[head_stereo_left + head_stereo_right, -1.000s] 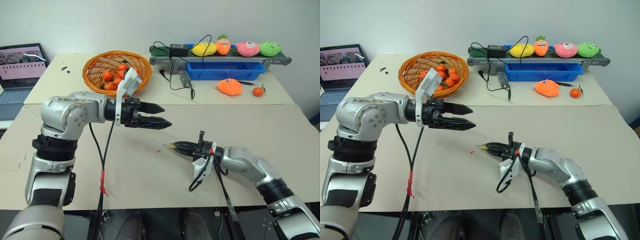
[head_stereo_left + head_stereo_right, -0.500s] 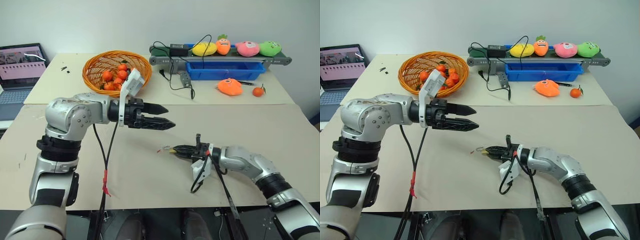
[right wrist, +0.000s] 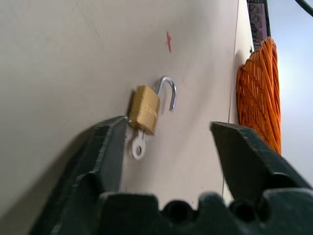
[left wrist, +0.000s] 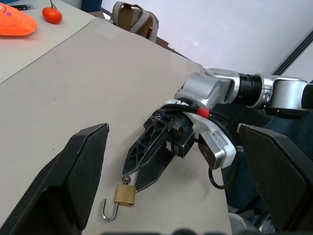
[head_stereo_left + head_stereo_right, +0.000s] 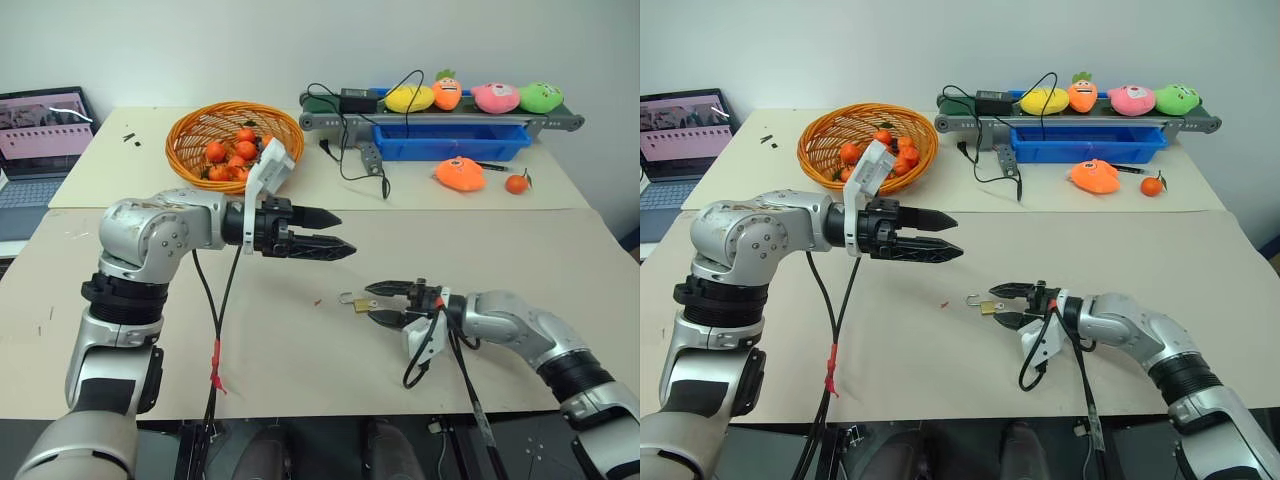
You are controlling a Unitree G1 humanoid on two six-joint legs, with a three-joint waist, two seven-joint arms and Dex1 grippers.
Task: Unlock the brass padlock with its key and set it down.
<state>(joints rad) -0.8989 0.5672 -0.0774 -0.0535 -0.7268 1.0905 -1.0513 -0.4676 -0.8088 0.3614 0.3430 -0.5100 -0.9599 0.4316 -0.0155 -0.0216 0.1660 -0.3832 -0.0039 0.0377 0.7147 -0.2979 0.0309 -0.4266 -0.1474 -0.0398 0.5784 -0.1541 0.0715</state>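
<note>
At the far left a laptop point(image 5: 40, 135) is sitting open beyond the counter's point(image 5: 300, 360) edge, its screen glowing pink. Next along, an orange wicker basket point(image 5: 233, 143) is holding small orange fruits at the back of the counter. In front of it the left claw point(image 5: 335, 232) is hovering above the counter with its two black fingers spread wide and gripping nothing, pointing toward the right. A tiny red speck point(image 5: 317, 301) is lying on the bare counter below that claw. Just to the right of the speck the brass padlock point(image 5: 357, 303) is lying flat on the counter, its silver shackle point(image 3: 168, 91) swung open and a small silver key point(image 3: 138, 146) sticking out of the body's far end. The right claw point(image 5: 372, 304) is resting low at the counter, pointing left, with its fingers standing wide apart on either side of the padlock; one finger point(image 3: 110, 147) is sitting just beside the padlock's body and the key, though whether it is touching is hard to tell. Further right, at the back, black cables point(image 5: 355, 140) are trailing in front of a blue tray point(image 5: 450, 140), plush toys point(image 5: 475, 96) are lining a small conveyor, and an orange plush point(image 5: 459, 174) and a small orange fruit point(image 5: 516, 183) are lying on the counter.
</note>
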